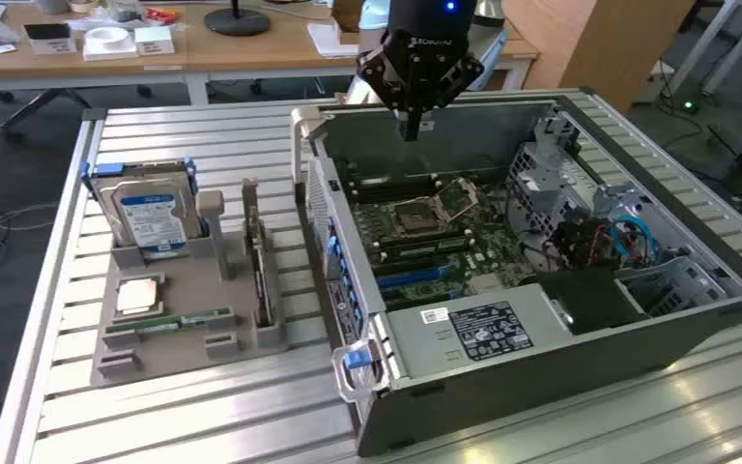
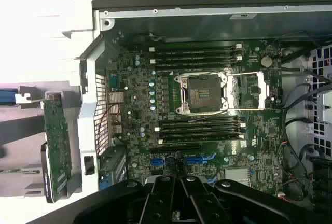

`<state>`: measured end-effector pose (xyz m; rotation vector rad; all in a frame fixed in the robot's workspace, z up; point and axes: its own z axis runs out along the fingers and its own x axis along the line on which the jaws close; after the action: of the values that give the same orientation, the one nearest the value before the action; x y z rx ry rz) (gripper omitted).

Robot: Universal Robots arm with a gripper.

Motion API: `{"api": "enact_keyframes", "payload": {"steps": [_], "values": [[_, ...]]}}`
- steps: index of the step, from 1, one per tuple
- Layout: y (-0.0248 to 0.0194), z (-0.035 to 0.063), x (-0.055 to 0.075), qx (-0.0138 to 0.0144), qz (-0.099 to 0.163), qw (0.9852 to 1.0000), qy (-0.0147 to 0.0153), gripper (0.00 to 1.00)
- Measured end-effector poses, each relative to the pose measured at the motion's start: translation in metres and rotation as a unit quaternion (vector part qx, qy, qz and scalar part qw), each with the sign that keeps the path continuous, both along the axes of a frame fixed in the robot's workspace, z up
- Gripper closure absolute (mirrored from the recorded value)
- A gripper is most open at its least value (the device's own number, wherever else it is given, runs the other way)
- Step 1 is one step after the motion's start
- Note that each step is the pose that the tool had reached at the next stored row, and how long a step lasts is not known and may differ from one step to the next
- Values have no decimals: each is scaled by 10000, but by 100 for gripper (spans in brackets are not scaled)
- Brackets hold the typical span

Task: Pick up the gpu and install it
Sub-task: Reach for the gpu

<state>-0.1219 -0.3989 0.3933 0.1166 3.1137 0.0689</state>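
**Exterior and wrist views.** Nearest, the open case (image 1: 539, 387) lies on its side on the slatted worktop (image 1: 190, 425), with its labelled power supply (image 1: 481, 333) at the near end.

Beside the case, toward the exterior view's left, sits a grey holder (image 1: 171, 353). It carries, near to far, a RAM stick (image 1: 171, 321), a CPU (image 1: 139, 295) and an upright blue-labelled hard drive (image 1: 150, 213).

The gpu (image 1: 260, 266) stands on its long edge in the slot along the holder's edge closest to the case, near the case wall but apart from it. It is a thin, flat, dark card with a lighter metal bracket at its far end. In the wrist view the gpu (image 2: 56, 141) shows a green board side.

Farther in, the motherboard (image 1: 429, 232) lines the case floor, its socket (image 1: 413, 217) unlatched and bare.

Farthest, the gripper (image 1: 410, 130) hangs over the case interior by the far wall. Its fingers are pressed together and hold nothing, well apart from the gpu.
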Motion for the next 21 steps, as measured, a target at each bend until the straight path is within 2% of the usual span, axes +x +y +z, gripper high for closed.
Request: {"api": "enact_keyframes", "payload": {"steps": [14, 21], "values": [[0, 0, -5, 0, 0, 10000, 0, 89], [0, 0, -122, 0, 0, 10000, 0, 89]]}}
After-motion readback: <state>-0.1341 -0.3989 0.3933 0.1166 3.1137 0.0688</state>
